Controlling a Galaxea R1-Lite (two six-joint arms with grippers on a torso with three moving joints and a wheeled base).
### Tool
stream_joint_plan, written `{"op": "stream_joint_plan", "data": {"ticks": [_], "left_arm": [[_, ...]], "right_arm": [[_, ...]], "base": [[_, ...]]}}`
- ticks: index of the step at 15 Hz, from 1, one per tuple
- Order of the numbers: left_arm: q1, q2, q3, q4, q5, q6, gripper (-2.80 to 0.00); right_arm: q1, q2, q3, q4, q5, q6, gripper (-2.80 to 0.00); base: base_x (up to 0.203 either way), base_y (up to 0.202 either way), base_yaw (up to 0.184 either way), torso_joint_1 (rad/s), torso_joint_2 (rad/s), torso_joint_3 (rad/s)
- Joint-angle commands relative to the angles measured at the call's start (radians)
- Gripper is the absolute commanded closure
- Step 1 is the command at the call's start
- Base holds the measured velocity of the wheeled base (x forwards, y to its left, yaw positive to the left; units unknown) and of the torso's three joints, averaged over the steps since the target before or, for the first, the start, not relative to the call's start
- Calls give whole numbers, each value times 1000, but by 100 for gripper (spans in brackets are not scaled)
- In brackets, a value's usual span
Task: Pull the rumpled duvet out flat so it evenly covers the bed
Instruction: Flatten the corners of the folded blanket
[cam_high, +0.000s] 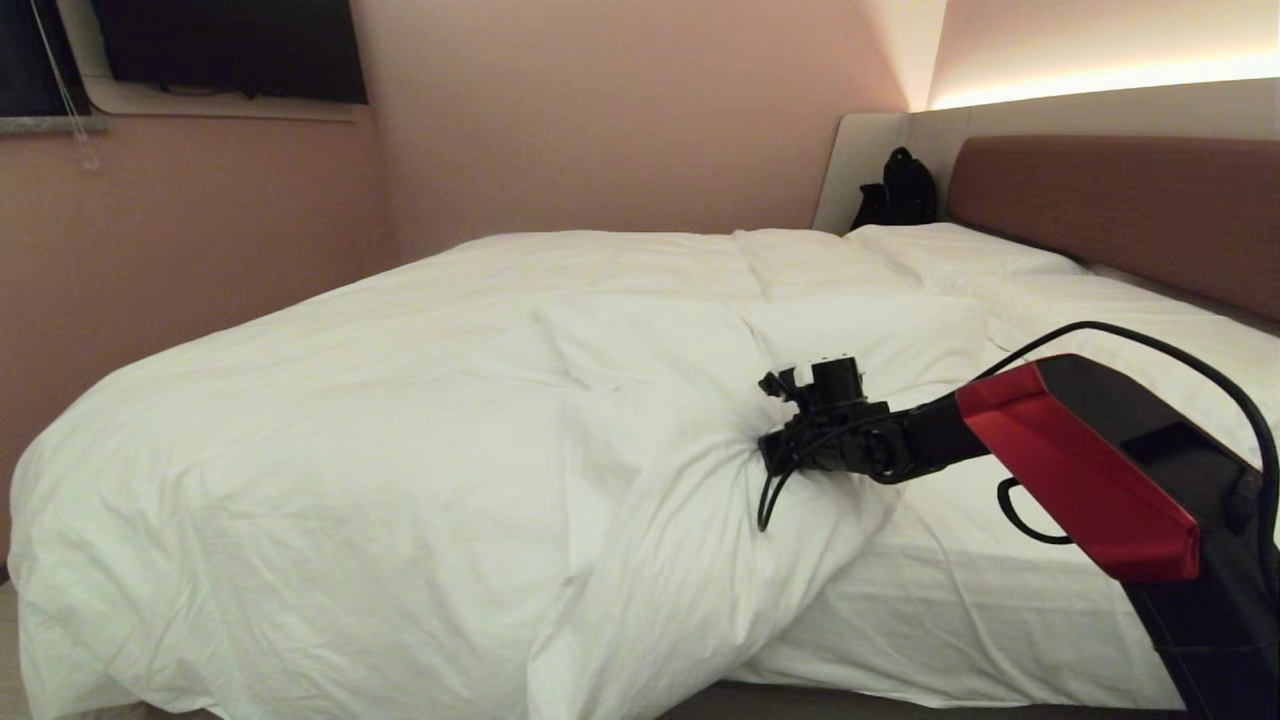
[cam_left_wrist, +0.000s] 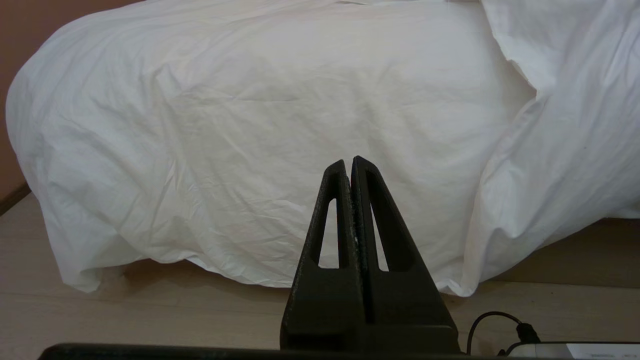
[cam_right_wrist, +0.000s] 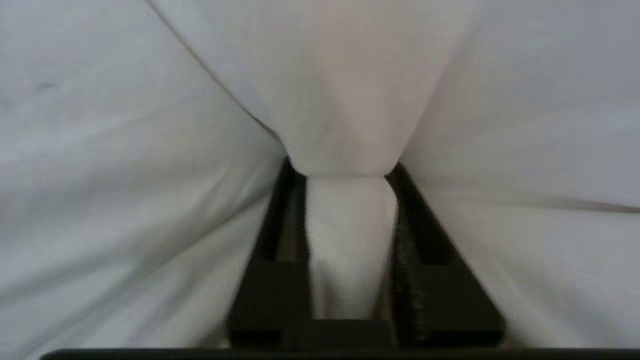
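Note:
The white duvet (cam_high: 400, 400) lies bunched over the left and middle of the bed (cam_high: 1000, 590), with a thick fold hanging over the near edge. On the right the mattress sheet is bare. My right gripper (cam_high: 770, 450) reaches from the right into that fold at the middle of the bed. In the right wrist view the gripper (cam_right_wrist: 345, 172) is shut on a pinched ridge of duvet (cam_right_wrist: 345, 100), and cloth fills the gap between its fingers. My left gripper (cam_left_wrist: 350, 162) is shut and empty, held low before the duvet (cam_left_wrist: 250, 125) draped over the bed's side.
A brownish-red headboard (cam_high: 1120, 210) runs along the right, with flat white pillows (cam_high: 950, 255) below it. A black bag (cam_high: 900, 190) sits in the far corner. Pink walls close in behind and to the left. Pale wooden floor (cam_left_wrist: 150, 310) lies under the duvet's hanging edge.

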Motion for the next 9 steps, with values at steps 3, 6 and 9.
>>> {"op": "stream_joint_plan", "data": {"ticks": [3,6,9], "left_arm": [[0,0,0,-1,0,1,0],[0,0,0,1,0,1,0],[0,0,0,-1,0,1,0]], "right_arm": [[-21,-175,103,-13,1,8,0],[-46,-318,214,-17,5,35,0],[-71,-460,346,-22,13,39,0]], "base": [[0,0,0,0,0,0],[0,0,0,0,0,0],[0,0,0,0,0,0]]}}
